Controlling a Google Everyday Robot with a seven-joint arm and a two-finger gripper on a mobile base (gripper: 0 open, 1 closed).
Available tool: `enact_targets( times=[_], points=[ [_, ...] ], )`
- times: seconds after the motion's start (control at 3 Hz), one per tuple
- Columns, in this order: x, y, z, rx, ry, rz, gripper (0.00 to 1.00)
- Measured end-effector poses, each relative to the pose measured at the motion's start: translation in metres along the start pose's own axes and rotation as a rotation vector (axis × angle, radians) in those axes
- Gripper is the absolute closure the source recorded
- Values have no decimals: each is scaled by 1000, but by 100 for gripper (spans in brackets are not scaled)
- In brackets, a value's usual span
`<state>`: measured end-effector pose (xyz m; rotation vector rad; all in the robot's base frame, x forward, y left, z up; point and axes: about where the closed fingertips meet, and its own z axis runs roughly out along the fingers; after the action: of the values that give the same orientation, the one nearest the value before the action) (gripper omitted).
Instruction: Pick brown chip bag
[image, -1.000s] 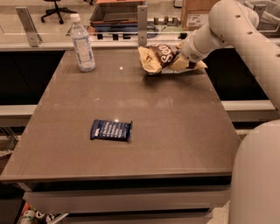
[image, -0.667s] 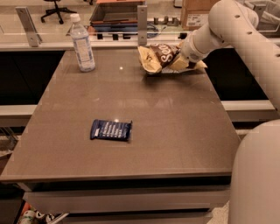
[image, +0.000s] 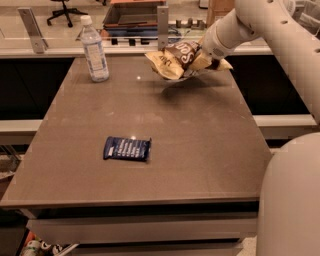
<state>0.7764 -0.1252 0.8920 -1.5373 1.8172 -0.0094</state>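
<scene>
At the bench's (image: 175, 135) one o'clock corner, the gripper (image: 201, 55) clamps the brown chip bag (image: 172, 58) by its right end. The bag is apparently clear of the surface (a shadow (image: 176, 86) lies beneath), so it hangs crumpled.

Warm, rather dim overhead light; small glints on the worktop (image: 200, 150); the brown chip bag (image: 172, 60), clamped in the gripper (image: 202, 55) over the far right side, throws a soft shadow beneath.
</scene>
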Motion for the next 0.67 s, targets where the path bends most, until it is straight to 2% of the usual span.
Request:
enact_targets(
  times=[0.67],
  points=[
    [-55,-19,-50,63,-53,-51,100]
  ],
)
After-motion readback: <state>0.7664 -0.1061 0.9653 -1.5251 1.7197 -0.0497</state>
